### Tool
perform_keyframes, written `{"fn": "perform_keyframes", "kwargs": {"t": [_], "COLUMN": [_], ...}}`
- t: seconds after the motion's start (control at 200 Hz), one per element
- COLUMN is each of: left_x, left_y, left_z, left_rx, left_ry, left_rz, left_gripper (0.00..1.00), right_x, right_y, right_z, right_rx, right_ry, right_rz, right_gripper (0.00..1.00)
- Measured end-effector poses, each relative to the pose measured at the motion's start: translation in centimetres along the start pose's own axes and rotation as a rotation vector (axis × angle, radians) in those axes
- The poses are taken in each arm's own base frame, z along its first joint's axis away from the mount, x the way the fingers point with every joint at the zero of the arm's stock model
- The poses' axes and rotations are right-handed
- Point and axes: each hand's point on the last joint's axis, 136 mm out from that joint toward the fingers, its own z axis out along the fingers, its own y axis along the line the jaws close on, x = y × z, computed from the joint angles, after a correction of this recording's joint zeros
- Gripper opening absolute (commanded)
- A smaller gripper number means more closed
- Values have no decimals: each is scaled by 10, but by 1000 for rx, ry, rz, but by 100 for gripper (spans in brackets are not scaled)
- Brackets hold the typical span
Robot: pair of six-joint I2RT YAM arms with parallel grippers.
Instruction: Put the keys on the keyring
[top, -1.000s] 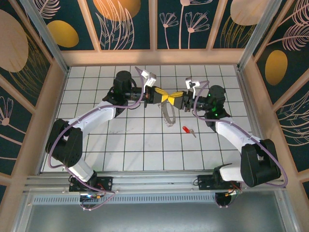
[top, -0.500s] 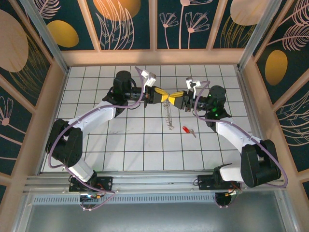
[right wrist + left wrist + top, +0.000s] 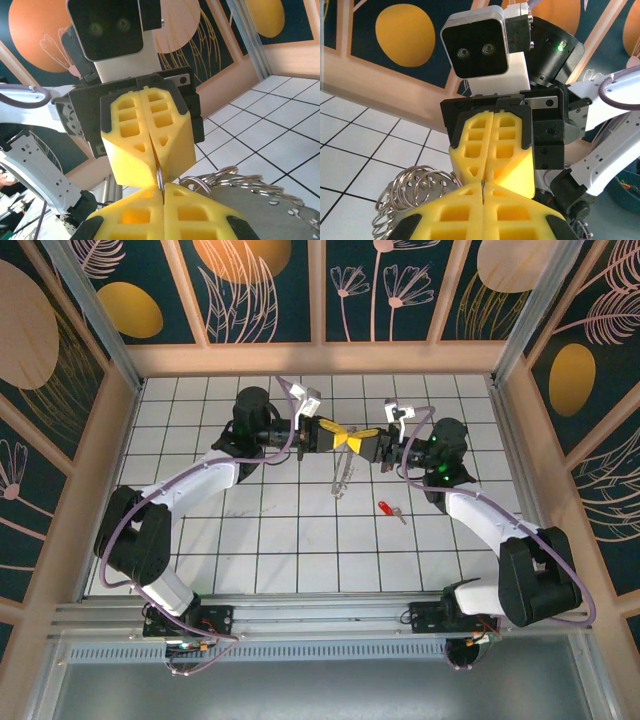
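My left gripper (image 3: pixel 338 434) and right gripper (image 3: pixel 366 443) meet tip to tip above the middle of the tiled floor. Both are shut on the same thin wire ring of the keyring (image 3: pixel 341 474), which dangles below them as a silvery bunch of rings. In the left wrist view my yellow jaws (image 3: pixel 483 195) pinch the ring, with more rings (image 3: pixel 410 187) hanging to the left. From the right wrist, my gripper (image 3: pixel 161 194) clamps the ring below the left gripper's pads (image 3: pixel 145 145); rings (image 3: pixel 235 179) spread right. The red-headed key (image 3: pixel 387 509) lies on the floor, to the right below the grippers.
White tiled floor (image 3: pixel 290 540) with wooden walls around it. A perforated metal plate (image 3: pixel 272 212) hangs with the rings. Both arm bases sit at the near edge; open floor lies in front of the key and to the left.
The right gripper has closed on the ring. The hanging keyring has swung a little to the left and up. The key has not moved.
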Motion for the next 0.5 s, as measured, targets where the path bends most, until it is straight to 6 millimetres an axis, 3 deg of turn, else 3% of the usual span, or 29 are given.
{"fn": "perform_keyframes", "kwargs": {"t": [0.07, 0.125, 0.165, 0.235, 0.27, 0.365, 0.501], "left_x": [0, 0, 1, -2, -4, -7, -20], "left_y": [1, 2, 2, 6, 8, 10, 4], "left_z": [-2, -5, -7, -14, -18, -38, -59], "left_rx": [-26, -56, -81, -150, -189, -307, -393], "left_ry": [-25, -51, -72, -120, -146, -231, -330], "left_rz": [-5, -10, -20, -42, -51, -78, -78], "left_gripper": [7, 28, 35, 57, 64, 70, 71], "right_x": [0, 0, 1, 0, 0, -1, -6], "right_y": [-1, -1, -2, -6, -7, -9, -4], "right_z": [1, 2, 2, 1, 0, -3, -6], "right_rx": [9, 16, 21, 42, 51, 68, 71], "right_ry": [-12, -26, -37, -66, -77, -111, -144], "right_rz": [9, 15, 24, 35, 38, 43, 30], "right_gripper": [0, 0, 0, 0, 0, 0, 0]}}
